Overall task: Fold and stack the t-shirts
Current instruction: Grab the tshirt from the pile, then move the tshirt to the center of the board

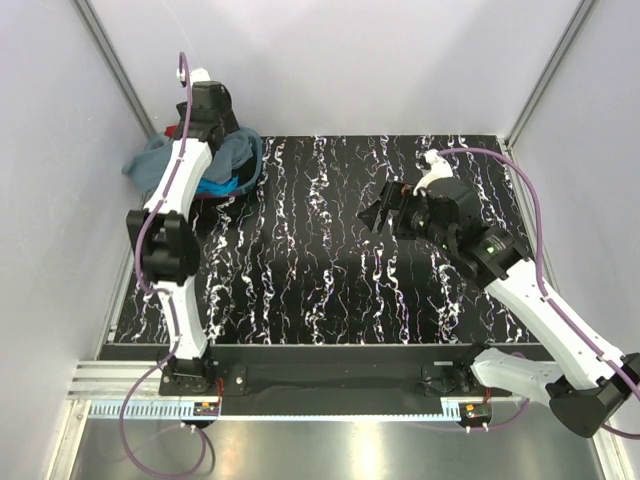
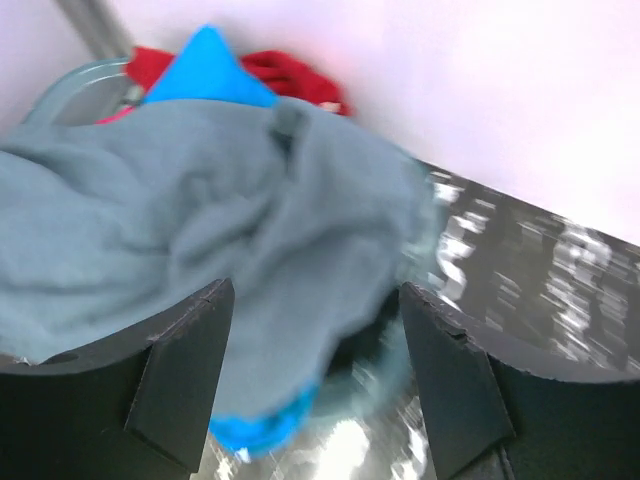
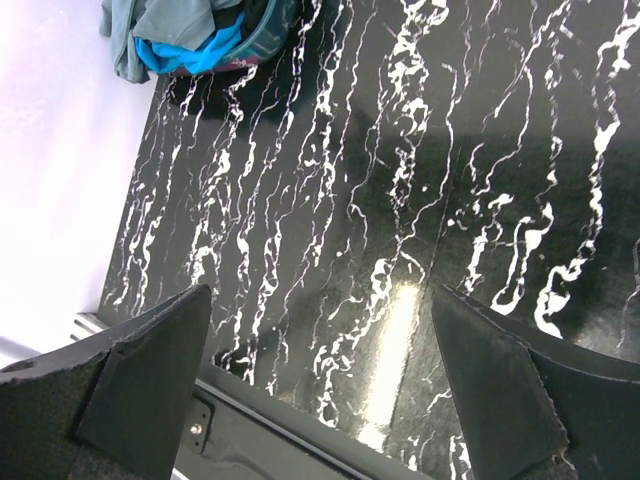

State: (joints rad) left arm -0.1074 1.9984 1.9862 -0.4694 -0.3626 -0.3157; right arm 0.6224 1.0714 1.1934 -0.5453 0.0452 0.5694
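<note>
The t-shirts lie heaped in a round basket (image 1: 252,168) at the table's far left corner. A slate blue-grey tee (image 2: 200,220) is on top and spills over the rim. A turquoise tee (image 2: 205,70) and a red one (image 2: 290,75) show behind it. My left gripper (image 2: 315,288) hangs just over the heap, open, with the slate fabric below and between its fingers; the view is blurred. From above, the left gripper (image 1: 218,132) is over the basket. My right gripper (image 1: 385,212) is open above the bare table, holding nothing, its fingers (image 3: 160,370) wide apart.
The black, white-veined table (image 1: 300,290) spans the cell between pale side walls. In the right wrist view the basket (image 3: 270,30) and its heap of clothes lie far off. A metal rail (image 1: 330,410) runs along the near edge by the arm bases.
</note>
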